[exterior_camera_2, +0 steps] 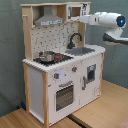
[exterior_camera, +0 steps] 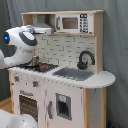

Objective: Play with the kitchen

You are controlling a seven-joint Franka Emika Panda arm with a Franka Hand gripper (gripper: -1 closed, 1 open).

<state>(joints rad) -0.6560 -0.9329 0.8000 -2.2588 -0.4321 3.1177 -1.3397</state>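
Arm (exterior_camera_2: 102,19) reaches level toward the kitchen (exterior_camera_2: 60,65), its gripper (exterior_camera_2: 80,18) at the range hood; the stove (exterior_camera_2: 82,50) lies below it. Finger spread cannot be told.

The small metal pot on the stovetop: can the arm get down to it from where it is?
Probably yes: the small metal pot sits uncovered, with open space between it and the grey hood.

Kitchen (exterior_camera_2: 60,75) on wooden table (exterior_camera_2: 100,112)
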